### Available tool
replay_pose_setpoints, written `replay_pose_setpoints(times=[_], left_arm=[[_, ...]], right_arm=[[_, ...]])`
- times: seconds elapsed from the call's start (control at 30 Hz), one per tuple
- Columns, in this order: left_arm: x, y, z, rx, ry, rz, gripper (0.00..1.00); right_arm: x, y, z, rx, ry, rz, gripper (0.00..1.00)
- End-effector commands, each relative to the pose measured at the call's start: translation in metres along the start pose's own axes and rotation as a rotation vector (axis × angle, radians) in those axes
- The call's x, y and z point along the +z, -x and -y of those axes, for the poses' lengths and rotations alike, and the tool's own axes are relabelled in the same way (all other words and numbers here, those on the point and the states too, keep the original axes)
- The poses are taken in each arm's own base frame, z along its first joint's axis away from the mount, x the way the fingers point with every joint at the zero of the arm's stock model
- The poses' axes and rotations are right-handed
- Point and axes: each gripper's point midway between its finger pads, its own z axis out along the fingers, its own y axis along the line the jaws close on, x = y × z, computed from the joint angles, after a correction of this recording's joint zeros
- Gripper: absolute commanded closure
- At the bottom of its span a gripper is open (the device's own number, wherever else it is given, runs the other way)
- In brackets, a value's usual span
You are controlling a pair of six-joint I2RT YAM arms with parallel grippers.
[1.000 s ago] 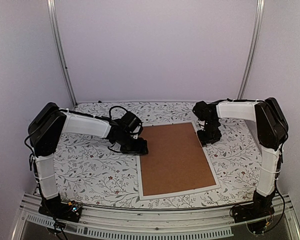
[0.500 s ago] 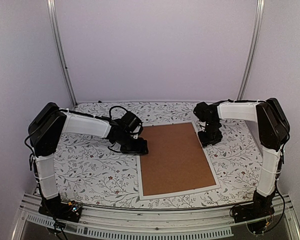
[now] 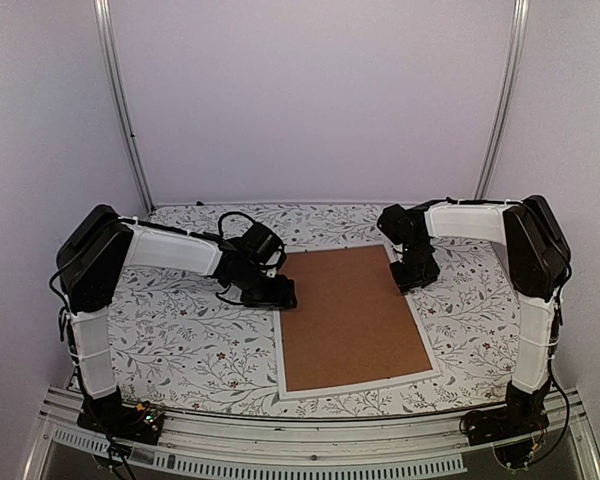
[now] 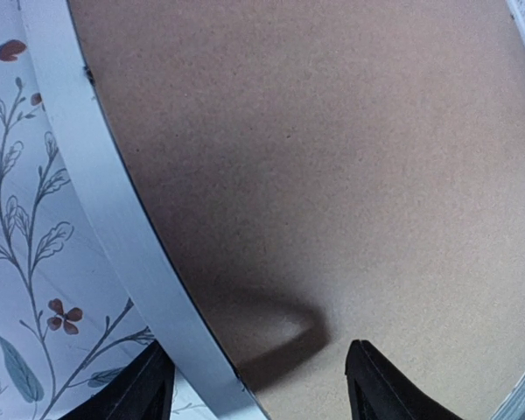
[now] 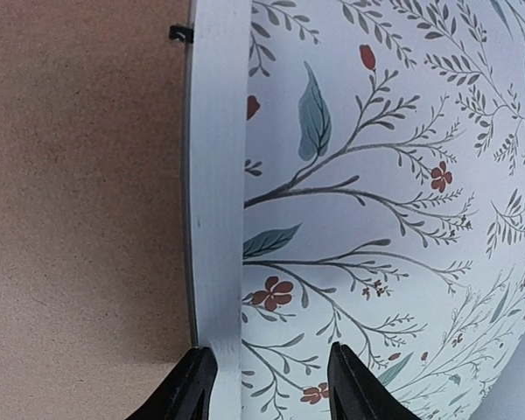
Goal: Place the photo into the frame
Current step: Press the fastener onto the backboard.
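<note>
While the frame (image 3: 360,386) lies flat on the flowered table (image 3: 180,340) exactly as one second before, with the brown backing board (image 3: 350,315) filling its white rim, the right gripper (image 3: 417,282) has moved a little inward, toward the frame's far right corner. The left gripper (image 3: 283,295) has not moved. It sits at the frame's left rim, with the arm stretched low and almost level from its raised shoulder. Its fingers (image 4: 149,389) are spread, one outside the rim and one over the board. Farther back, the right arm reaches level and bends down at the wrist to the frame's right rim. Its fingers (image 5: 192,385) stand apart, one at the rim and one over the table, pinching nothing. The photo cannot be seen.
</note>
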Motion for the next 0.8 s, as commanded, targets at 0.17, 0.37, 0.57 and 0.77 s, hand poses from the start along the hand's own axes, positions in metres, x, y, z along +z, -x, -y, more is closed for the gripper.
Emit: replay_pose_setpoints(times=[0.17, 0.37, 0.57, 0.77], left_arm=[[0.017, -0.010, 0.003, 0.010, -0.033, -0.037, 0.31], [0.016, -0.010, 0.002, 0.010, -0.027, -0.036, 0.31], [0.015, -0.005, 0.002, 0.016, -0.021, -0.027, 0.31], [0.012, 0.000, 0.004, 0.011, -0.014, -0.013, 0.31]], right_arm=[[0.015, -0.019, -0.060, -0.040, 0.054, -0.046, 0.51], [0.022, -0.021, -0.066, -0.033, 0.037, -0.051, 0.52], [-0.013, -0.010, -0.051, -0.009, 0.088, 0.020, 0.51], [-0.036, -0.032, -0.023, 0.017, 0.083, 0.011, 0.51]])
